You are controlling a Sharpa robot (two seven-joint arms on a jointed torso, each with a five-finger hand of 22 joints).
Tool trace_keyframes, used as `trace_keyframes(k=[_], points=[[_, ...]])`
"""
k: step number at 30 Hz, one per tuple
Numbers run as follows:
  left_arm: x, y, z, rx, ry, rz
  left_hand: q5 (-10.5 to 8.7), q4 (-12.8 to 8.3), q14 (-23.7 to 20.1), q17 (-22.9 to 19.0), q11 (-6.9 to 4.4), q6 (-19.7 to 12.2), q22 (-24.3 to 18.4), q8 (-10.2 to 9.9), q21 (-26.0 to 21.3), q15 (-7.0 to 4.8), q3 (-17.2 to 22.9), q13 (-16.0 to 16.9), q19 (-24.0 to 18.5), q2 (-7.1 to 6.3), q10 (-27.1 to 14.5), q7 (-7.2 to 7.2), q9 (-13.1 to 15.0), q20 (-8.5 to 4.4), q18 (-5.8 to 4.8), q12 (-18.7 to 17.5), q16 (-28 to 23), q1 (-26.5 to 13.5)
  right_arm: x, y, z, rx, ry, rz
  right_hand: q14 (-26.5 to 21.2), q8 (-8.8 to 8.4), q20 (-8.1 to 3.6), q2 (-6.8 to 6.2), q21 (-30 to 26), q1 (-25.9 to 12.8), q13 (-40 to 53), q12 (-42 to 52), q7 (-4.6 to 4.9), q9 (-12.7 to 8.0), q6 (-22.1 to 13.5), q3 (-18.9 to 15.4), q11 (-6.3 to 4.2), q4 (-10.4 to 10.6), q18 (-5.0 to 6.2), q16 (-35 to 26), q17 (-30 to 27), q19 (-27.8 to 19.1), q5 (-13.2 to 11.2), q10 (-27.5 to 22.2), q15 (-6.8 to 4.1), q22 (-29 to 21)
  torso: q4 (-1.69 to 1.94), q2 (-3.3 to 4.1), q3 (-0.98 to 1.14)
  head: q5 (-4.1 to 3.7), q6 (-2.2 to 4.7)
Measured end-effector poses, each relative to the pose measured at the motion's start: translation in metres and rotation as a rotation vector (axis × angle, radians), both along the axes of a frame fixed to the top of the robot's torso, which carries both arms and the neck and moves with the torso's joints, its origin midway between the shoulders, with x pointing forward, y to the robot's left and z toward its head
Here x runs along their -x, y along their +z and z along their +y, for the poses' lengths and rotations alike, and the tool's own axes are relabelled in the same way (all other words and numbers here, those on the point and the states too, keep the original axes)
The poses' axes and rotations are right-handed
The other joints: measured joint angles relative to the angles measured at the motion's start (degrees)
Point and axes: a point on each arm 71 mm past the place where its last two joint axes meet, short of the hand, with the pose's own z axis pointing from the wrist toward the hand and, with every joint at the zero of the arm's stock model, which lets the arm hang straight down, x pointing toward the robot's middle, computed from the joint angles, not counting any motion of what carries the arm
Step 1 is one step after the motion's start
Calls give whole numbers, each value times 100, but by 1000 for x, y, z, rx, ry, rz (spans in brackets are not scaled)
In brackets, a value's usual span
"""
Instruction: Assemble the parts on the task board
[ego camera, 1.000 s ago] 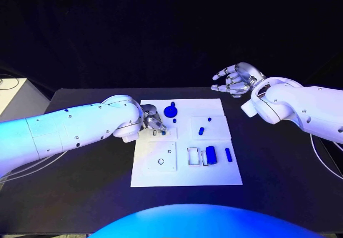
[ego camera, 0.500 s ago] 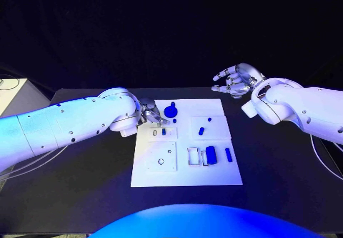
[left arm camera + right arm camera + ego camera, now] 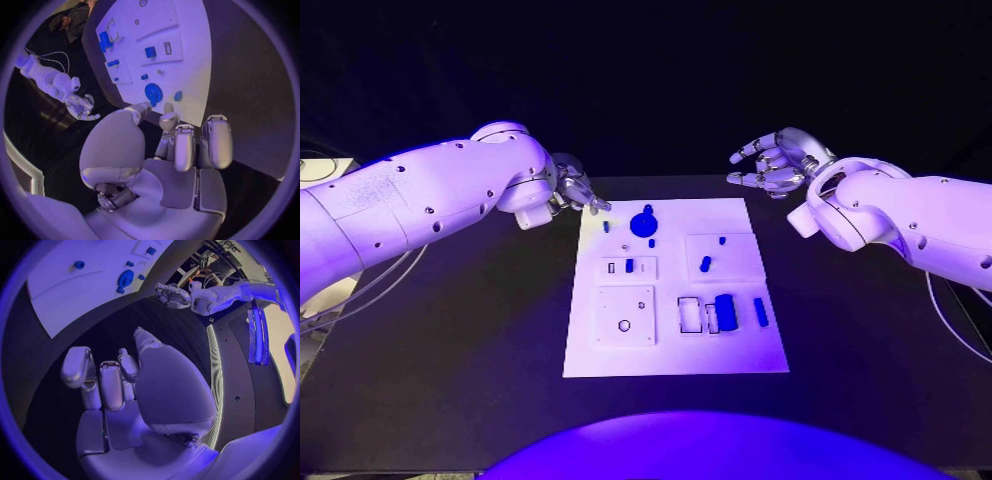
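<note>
Since a second ago the left hand [image 3: 571, 188] has moved level across the white board [image 3: 675, 355] to the upper left of the frame, fingers curled and holding nothing, leaving a small blue part [image 3: 629, 265] in its slot below, while the right hand [image 3: 773, 162] hovers spread at upper right.

From my seat I see the black table [image 3: 473, 330] running back into a dark backdrop with no wall detail to make out. A pale cabinet [image 3: 318, 185] stands off the table's far left corner, cables draped near it, all under violet-blue light.
</note>
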Motion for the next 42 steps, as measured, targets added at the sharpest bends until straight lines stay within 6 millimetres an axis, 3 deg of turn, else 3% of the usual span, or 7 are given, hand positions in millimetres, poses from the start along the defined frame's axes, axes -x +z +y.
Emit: trace_keyframes(k=[12,22,32,42], points=[[-17,-1,1,-29,1,43,0,40,21,0,20,0,0,-33,-7,21,8,-32,0,23,-20,0,-49,0,0,-30,0,23,0,0,1,-1,3,0,0,0,0,0,0,0,0,0,0,5,0,0,0,0,0,0,0,0,0,0,0,0,-26,51,-21,9,0],[-29,-7,0,-70,18,63,0,55,21,0,0,0,-9,-33,-23,20,23,-38,-20,23,-41,0,-61,20,0,-34,0,23,2,0,1,-3,4,0,0,0,0,0,0,0,1,0,0,4,0,0,0,0,0,0,1,0,0,0,0,-1,-26,79,-39,55,0],[-37,-14,-7,-84,25,68,0,55,21,0,20,3,-9,-33,-23,20,23,-39,-19,31,-60,2,-79,20,0,-34,0,15,2,1,3,-5,8,-3,0,0,0,0,-44,0,-18,0,-1,4,0,0,0,0,0,0,-10,0,0,1,0,-1,-48,135,-61,112,0],[-39,-27,-7,-96,30,90,0,71,0,0,19,23,-9,-54,-23,41,7,-50,-19,51,-60,21,-96,20,-1,-34,0,-5,2,3,3,-7,9,-8,0,0,0,0,-44,0,-18,0,-1,3,1,0,0,0,-1,0,-10,0,0,1,0,-2,-73,204,-71,119,0]])
